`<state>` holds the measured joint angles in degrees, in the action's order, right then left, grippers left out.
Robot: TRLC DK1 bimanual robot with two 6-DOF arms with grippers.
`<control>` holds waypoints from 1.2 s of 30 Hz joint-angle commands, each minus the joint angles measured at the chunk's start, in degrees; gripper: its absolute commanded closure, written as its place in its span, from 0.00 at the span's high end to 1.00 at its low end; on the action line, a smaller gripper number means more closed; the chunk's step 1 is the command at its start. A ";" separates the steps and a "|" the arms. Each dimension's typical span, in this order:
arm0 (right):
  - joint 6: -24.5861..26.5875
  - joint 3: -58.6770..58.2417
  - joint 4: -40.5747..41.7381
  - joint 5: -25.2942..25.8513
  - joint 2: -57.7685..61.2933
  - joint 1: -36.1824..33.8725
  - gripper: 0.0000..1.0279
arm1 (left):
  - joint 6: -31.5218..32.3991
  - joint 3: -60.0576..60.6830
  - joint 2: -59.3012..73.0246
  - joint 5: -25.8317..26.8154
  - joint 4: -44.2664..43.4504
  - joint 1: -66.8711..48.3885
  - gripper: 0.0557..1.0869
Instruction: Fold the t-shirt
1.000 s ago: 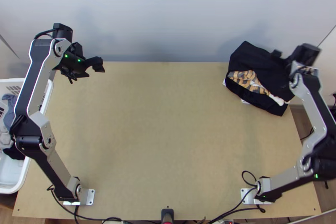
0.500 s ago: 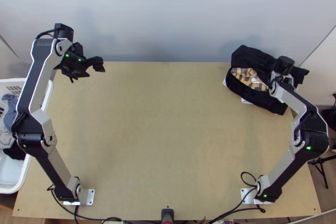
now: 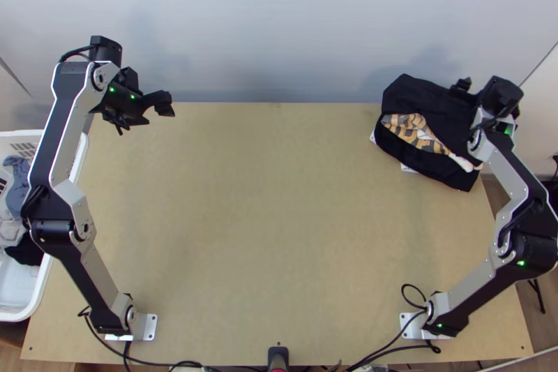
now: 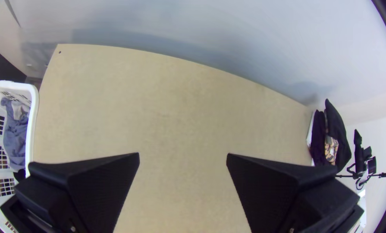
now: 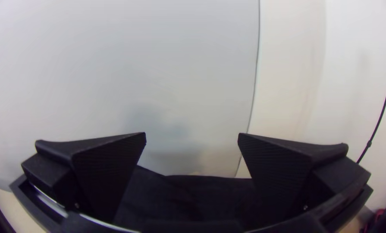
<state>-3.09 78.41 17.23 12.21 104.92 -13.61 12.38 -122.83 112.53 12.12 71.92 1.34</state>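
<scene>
- a black cloth (image 3: 425,103) lies in a loose heap across the far right corner of the light wooden table (image 3: 279,218); whether it is the t-shirt cannot be told.
- a patterned orange-and-black cloth (image 3: 415,133) shows between two black parts of the heap, with a white piece (image 3: 460,162) beside it towards the right edge.
- the right gripper (image 3: 478,96), its jaws spread wide, is poised at the right side of the heap; dark cloth appears beyond its fingers (image 5: 111,168), none visibly pinched, and contact cannot be told.
- at the far left corner, the left gripper (image 3: 144,117) hangs over the table, jaws wide apart and holding nothing, bare tabletop seen between them.
- a white basket (image 3: 80,155) stands against the left edge, blue-grey cloth (image 3: 15,194) and a smaller black piece (image 3: 26,252) bunched inside.
</scene>
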 commanded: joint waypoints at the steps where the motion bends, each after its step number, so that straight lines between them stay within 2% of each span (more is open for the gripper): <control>1: -4.73 1.31 -2.20 0.01 6.08 -4.15 0.96 | 0.01 -0.57 0.06 0.01 0.50 -0.11 0.95; 7: -12.29 1.13 -6.42 -0.34 13.20 -7.14 0.96 | -0.34 -0.57 -0.21 0.01 1.47 -0.11 0.95; 10: -12.73 1.74 -7.83 -0.52 14.26 -7.49 0.96 | -0.25 -0.57 -0.38 0.01 1.47 -0.20 0.95; 14: -12.64 6.67 -12.84 -0.52 8.54 -7.22 0.96 | -0.08 -0.49 -0.82 0.01 1.73 -0.11 0.95; 16: -12.20 10.09 -14.86 -0.52 5.47 -6.52 0.96 | 0.19 -0.40 -1.00 0.01 1.91 -0.11 0.95; 21: -6.22 15.46 -14.86 -0.52 3.18 -1.16 0.96 | 0.63 -0.22 -1.88 0.01 1.73 -0.11 0.95; 23: -4.20 16.69 -13.81 -0.43 4.68 1.39 0.96 | 0.63 -0.22 -2.23 0.01 1.47 -0.11 0.95; 28: -3.50 20.38 -13.10 -0.34 11.27 5.96 0.96 | 0.98 -0.22 -2.58 0.01 1.03 0.06 0.95; 33: -3.24 18.88 -12.49 -0.08 17.77 8.16 0.96 | 1.15 -0.31 -3.46 0.01 0.77 0.41 0.95; 36: -0.51 16.16 -12.75 -0.08 20.32 8.68 0.96 | 1.24 0.04 -3.99 -0.08 0.85 0.50 0.95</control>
<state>-6.76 96.49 4.29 11.94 119.00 -7.64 13.45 -123.09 109.51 12.12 72.97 1.52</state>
